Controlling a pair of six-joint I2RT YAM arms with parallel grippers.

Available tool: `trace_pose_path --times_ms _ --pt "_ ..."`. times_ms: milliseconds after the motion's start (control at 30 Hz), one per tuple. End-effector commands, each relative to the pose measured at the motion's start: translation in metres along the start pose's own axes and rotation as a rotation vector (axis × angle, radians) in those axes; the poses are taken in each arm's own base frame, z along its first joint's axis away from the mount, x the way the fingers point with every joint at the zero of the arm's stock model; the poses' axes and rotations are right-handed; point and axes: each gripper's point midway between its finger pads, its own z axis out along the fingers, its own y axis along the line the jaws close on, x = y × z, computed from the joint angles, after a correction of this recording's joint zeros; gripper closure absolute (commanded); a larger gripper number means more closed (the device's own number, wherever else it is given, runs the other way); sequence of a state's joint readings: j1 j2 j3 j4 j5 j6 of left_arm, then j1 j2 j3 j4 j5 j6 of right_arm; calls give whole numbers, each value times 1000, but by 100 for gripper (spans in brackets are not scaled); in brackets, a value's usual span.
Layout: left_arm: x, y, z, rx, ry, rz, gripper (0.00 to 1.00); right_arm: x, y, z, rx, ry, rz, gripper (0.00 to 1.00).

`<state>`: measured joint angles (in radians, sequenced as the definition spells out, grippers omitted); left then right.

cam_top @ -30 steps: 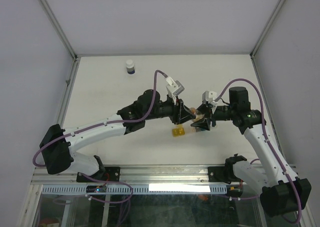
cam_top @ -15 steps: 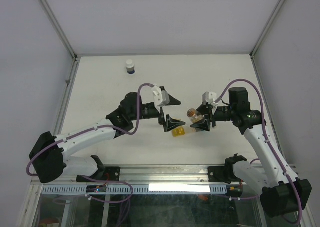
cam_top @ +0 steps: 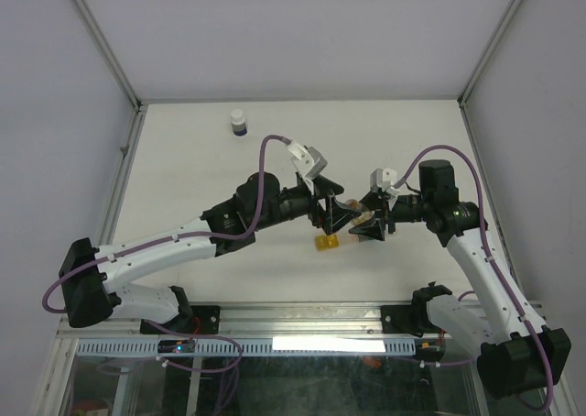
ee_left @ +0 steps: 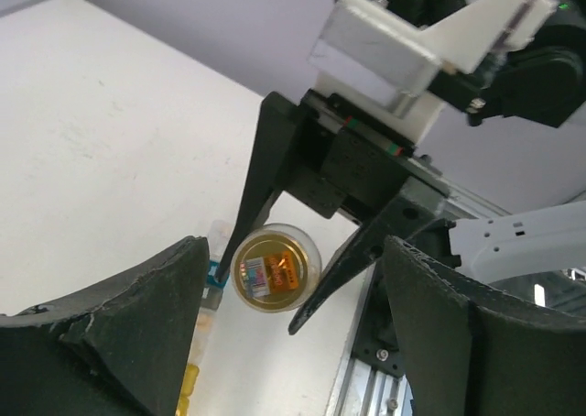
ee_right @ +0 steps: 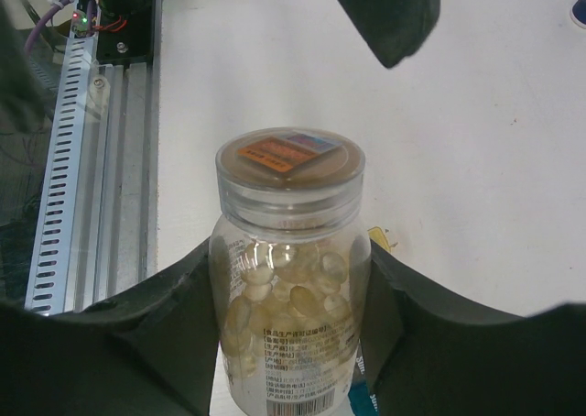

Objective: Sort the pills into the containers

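Your right hand (ee_right: pixel 291 262) is closed on a clear bottle (ee_right: pixel 291 216), one finger on each side of its body. The lid is on and carries an orange label. Pale pills (ee_right: pixel 275 297) show through the wall. The bottle is held above the bench (cam_top: pixel 183 178), its lid turned towards your left hand (ee_left: pixel 293 251). That hand is spread wide with nothing in it. In its wrist view the lid sits in line with the gap between its fingers, not touching them. The containers (cam_top: pixel 326 242) rest on the bench just below the two hands, on the near side. The yellow one shows plainly from above, and a teal one shows in the left wrist view. A white bottle (cam_top: pixel 238 123) stands well apart at the far left.
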<state>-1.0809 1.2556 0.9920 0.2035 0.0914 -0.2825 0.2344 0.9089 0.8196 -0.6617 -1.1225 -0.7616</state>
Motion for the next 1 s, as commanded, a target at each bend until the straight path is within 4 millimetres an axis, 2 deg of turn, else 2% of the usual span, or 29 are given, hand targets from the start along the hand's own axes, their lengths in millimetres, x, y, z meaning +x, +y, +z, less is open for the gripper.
trace_pose_path --times_ms 0,167,333,433,533,667,700,733,767,833,867,900,967 --pt "3 8 9 -73 48 -18 25 -20 -1 -2 -2 -44 -79 100" --pt "12 11 18 -85 91 -11 33 -19 -1 -1 -3 -43 -74 100" --pt "14 5 23 -49 107 -10 39 -19 -2 -1 -3 -43 -71 100" --pt "16 3 25 -34 120 -4 48 -19 -2 -1 -4 -44 -70 100" --pt "20 -2 25 6 135 26 64 -19 -2 -1 -4 -44 -71 100" --pt "28 -16 21 150 169 196 99 -19 -1 -1 -6 -44 -67 100" --pt "32 -18 20 181 178 248 100 -19 -1 -1 -9 -45 -65 99" --pt "35 -18 18 205 188 298 100 -19 0 -1 -12 -46 -64 93" --pt "37 -18 17 218 197 333 100 -19 0 0 -14 -47 -62 81" --pt "38 -15 15 229 219 359 100 -21 1 -1 -16 -51 -55 33" --pt "36 -12 14 226 230 349 100 -22 1 -1 -16 -53 -52 13" --pt "34 -10 13 224 236 335 100 -23 1 -1 -14 -56 -49 2" --pt "30 -2 8 206 239 307 100 -25 0 -2 -9 -62 -46 0"
